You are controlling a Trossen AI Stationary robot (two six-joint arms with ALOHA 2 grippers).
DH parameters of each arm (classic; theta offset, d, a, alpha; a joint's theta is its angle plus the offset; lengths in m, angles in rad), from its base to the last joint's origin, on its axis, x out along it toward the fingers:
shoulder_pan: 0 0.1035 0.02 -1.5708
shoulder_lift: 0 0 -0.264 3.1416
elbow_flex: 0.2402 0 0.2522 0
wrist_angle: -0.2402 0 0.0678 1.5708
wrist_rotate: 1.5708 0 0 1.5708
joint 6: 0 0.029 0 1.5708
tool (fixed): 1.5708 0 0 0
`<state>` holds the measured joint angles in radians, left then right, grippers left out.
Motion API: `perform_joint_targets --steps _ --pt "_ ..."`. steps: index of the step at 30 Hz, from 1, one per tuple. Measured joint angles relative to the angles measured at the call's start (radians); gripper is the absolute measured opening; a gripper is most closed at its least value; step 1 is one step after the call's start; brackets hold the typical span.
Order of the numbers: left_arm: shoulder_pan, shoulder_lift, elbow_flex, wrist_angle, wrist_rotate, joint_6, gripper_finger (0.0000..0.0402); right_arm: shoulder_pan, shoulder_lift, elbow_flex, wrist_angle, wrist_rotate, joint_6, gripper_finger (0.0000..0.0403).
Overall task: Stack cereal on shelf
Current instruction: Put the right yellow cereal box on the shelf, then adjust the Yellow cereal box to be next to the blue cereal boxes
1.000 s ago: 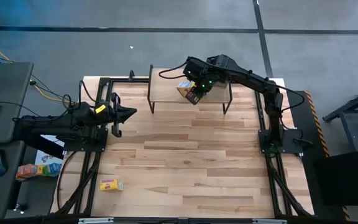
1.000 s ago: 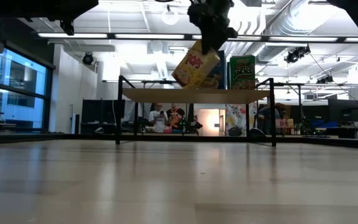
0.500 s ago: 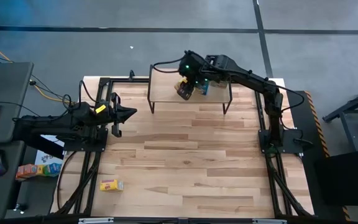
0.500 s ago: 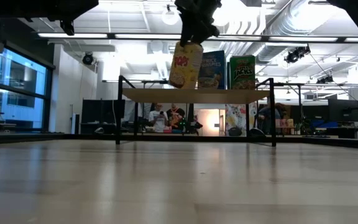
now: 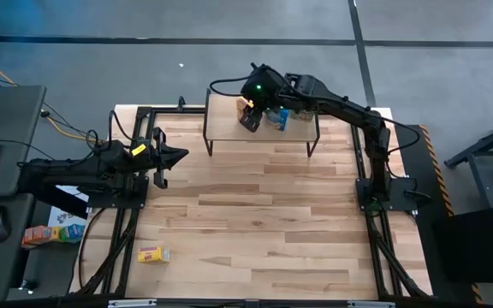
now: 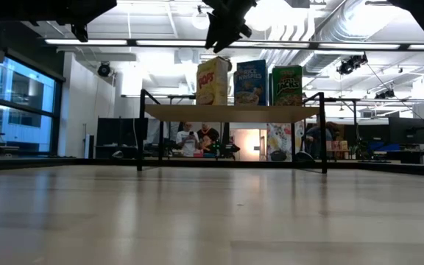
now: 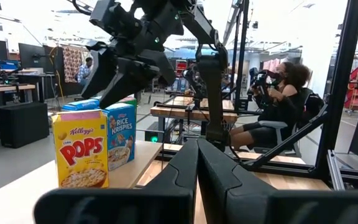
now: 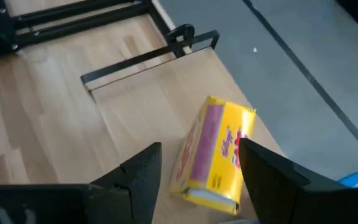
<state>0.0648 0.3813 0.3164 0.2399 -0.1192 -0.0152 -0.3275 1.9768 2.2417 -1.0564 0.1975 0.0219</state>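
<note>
Jaws of the right gripper stand spread apart just above the yellow cereal box, clear of it, at the upper centre of the low view. That box stands upright on the shelf, long axis vertical, at the left end of a row with a blue box and a green box. Another yellow box lies flat on the desk at the lower left of the high view. At the left, the left gripper waits, jaws pressed together.
</note>
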Motion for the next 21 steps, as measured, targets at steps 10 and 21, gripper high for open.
perform_joint_targets --steps 10,21 --pt "0.0 0.0 0.0 -0.01 0.0 0.0 0.0 0.054 -0.018 0.001 -0.205 0.058 -0.03 0.0147" --pt "0.0 0.0 0.0 -0.011 0.0 -0.018 0.0 0.156 0.016 0.001 -0.234 0.2 -0.004 0.0011"
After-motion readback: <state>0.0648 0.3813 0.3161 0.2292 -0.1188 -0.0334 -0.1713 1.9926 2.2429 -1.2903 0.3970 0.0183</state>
